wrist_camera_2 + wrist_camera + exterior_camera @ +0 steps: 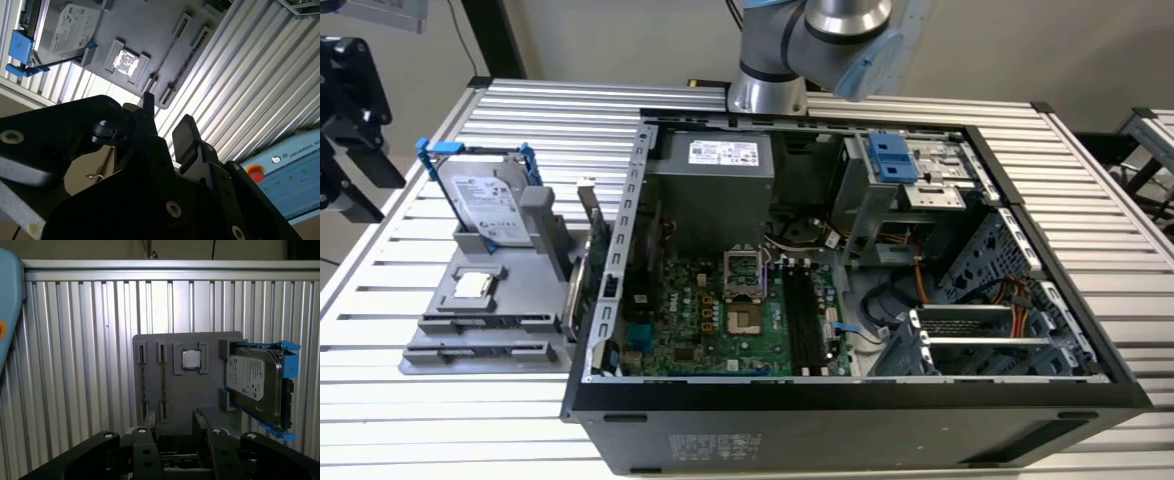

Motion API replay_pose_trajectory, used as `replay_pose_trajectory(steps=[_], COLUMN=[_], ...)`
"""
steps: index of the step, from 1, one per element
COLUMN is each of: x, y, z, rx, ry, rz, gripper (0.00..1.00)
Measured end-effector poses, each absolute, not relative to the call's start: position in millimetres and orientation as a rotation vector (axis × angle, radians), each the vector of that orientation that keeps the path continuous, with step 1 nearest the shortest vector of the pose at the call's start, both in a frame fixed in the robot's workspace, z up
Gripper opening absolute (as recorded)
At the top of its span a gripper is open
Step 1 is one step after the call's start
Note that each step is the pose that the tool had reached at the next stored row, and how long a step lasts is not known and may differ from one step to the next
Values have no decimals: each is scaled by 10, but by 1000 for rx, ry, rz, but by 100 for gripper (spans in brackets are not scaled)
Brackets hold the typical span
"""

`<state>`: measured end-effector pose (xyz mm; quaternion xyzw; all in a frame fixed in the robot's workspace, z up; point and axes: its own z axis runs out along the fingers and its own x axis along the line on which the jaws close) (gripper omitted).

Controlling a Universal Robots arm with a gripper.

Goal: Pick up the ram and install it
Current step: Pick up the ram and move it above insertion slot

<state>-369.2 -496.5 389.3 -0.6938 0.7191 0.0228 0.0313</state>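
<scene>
slatted table: ram in tray, beyond tool.

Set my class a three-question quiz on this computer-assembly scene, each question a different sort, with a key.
1. True or false: the black gripper grips a thin dark ram stick.
2. The silver hard drive in a blue bracket stands on: A the grey holder tray; B the green motherboard; C the floor.
3. Fill in: the square silver processor chip lies between the two ram sticks and the ____.
Key: 1 false, open and empty; 2 A; 3 hard drive.
</scene>
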Motion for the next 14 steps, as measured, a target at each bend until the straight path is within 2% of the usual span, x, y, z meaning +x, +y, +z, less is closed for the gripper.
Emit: replay_pose_trajectory(steps=[14], x=[-3666], y=[-4963], z=[3790], rx=[-2229], ry=[2145], rz=[76], gripper=[100])
